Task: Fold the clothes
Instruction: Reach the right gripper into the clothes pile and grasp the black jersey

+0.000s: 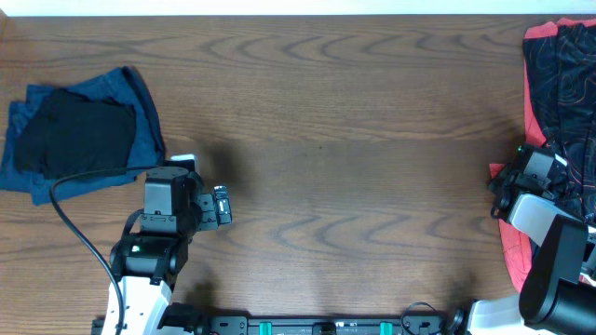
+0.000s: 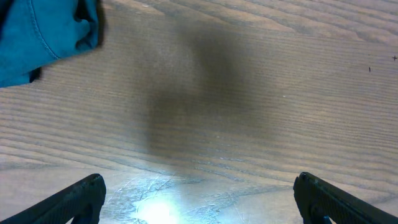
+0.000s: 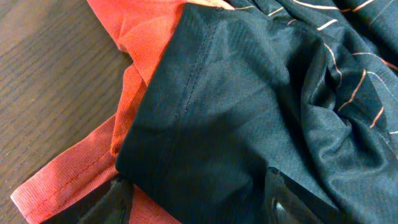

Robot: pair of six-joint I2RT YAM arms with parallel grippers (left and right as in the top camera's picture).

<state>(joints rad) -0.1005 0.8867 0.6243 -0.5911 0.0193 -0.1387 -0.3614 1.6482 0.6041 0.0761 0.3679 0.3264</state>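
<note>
**Right gripper**: the jaws stand partly open, set down astride the black jersey. One dark fingertip shows at 7 o'clock of the right wrist view, the other at 5 o'clock. The cloth between them lies flat and unbunched, and no pinch is visible. Overhead, this gripper sits at 3 o'clock of the table, on the heap of clothes.

**Black jersey**: in the right wrist view a hemmed edge runs from 12 o'clock down to 7 o'clock, with thin orange lines at 1 to 3 o'clock. Overhead it lies crumpled at the 2 to 3 o'clock edge of the table, partly cut off by the frame.

**Coral-red garment**: it lies under the jersey and shows from 7 to 11 o'clock of the right wrist view, with a stitched hem at 8 o'clock. Overhead it forms a red border beside the jersey from 2 to 4 o'clock.

**Left gripper**: the jaws are spread wide with nothing between them. It is over bare wood with a bright patch of glare. Overhead it is at 7 to 8 o'clock, pointing toward 12 o'clock.

**Blue piece**: folded, at 9 to 10 o'clock overhead, well apart from the clothes. Its corner shows at 10 to 11 o'clock of the left wrist view.

**Black piece**: it lies on top of the blue piece.

**Cable**: black, curving from the blue piece's lower edge toward 7 o'clock.
</note>
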